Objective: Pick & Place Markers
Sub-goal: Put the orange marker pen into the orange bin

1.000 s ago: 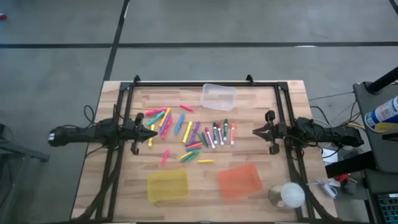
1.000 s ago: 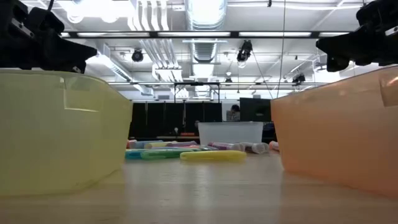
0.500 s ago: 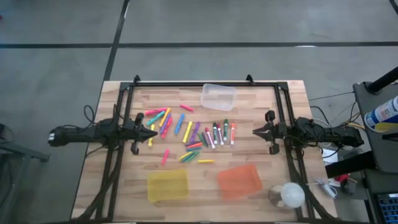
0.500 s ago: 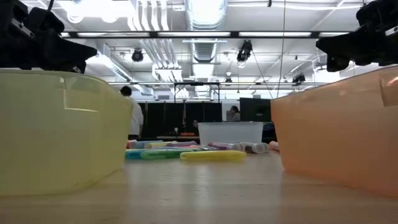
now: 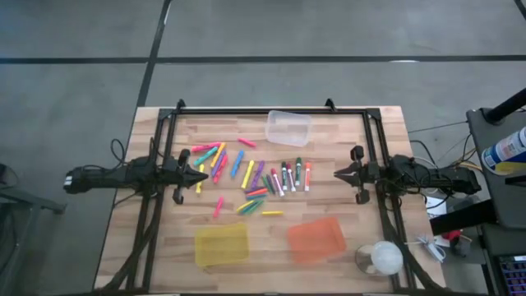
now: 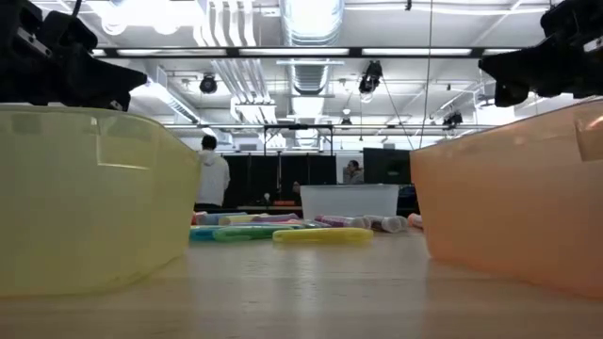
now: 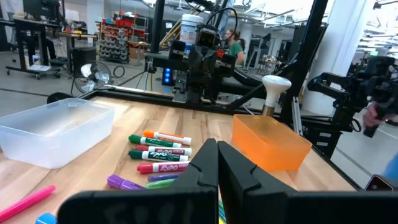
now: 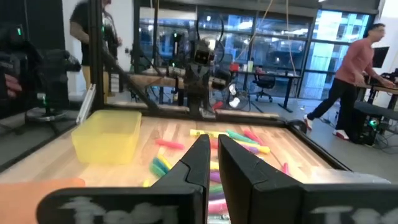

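So far nothing on the table had shifted: the markers [image 5: 251, 174] lay scattered just before the clear bin [image 5: 288, 127], and the left gripper [image 5: 200, 175] and right gripper [image 5: 338, 173], fingers pressed together and empty, flanked them, so picking had not begun.

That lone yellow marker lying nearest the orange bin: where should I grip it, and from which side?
Grip the yellow marker at mid-barrel, coming straight down from above. It lies flat on the table, running left to right, apart from the other markers, so the fingers should likely straddle it across its narrow width. The right gripper, shut now, would need to open first. The orange bin sits nearby but apart.
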